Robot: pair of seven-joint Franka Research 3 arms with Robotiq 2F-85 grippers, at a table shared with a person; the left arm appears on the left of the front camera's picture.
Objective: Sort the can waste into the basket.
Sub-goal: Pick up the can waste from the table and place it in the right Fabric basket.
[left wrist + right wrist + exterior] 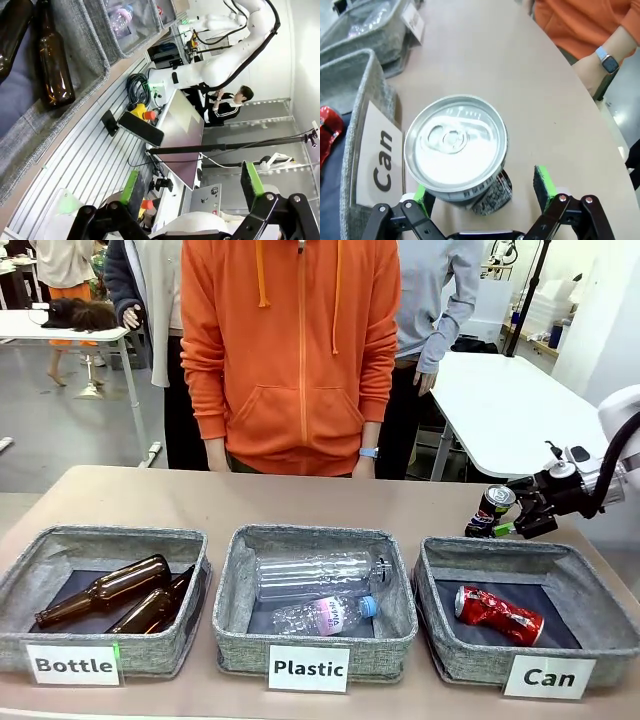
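Three grey fabric baskets stand in a row along the near edge of the table (pixel 120 502), labelled Bottle, Plastic and Can. The Can basket (pixel 596 585) sits at the near right corner and already holds the red dented can (pixel 498 614), lying on its side on the dark lining — that half of the sorting is judged complete. The dark can (pixel 491 512) stands upright on the tabletop just behind the far rim of the Can basket, toward the right edge, and is not yet in it. The right gripper (pixel 500 529) has its claw spread wide around this can; in the right wrist view the silver top of the can sits between the green pads, one pad (pixel 544 181) standing clear of the can wall and the other close against or just beside it, so nothing is judged to be gripped. The left gripper (pixel 192 187) is likewise wide open with nothing between its pads, held off beyond the left end of the table, near the Bottle basket (pixel 75 47) with its brown glass bottles (pixel 54 65). The Plastic basket (pixel 310 540) holds two clear plastic bottles. A person in an orange hoodie (pixel 290 350) stands at the far edge, hands down, taking no part. Remaining work — close on the dark can, lift it over the rim and release it beside the red one.
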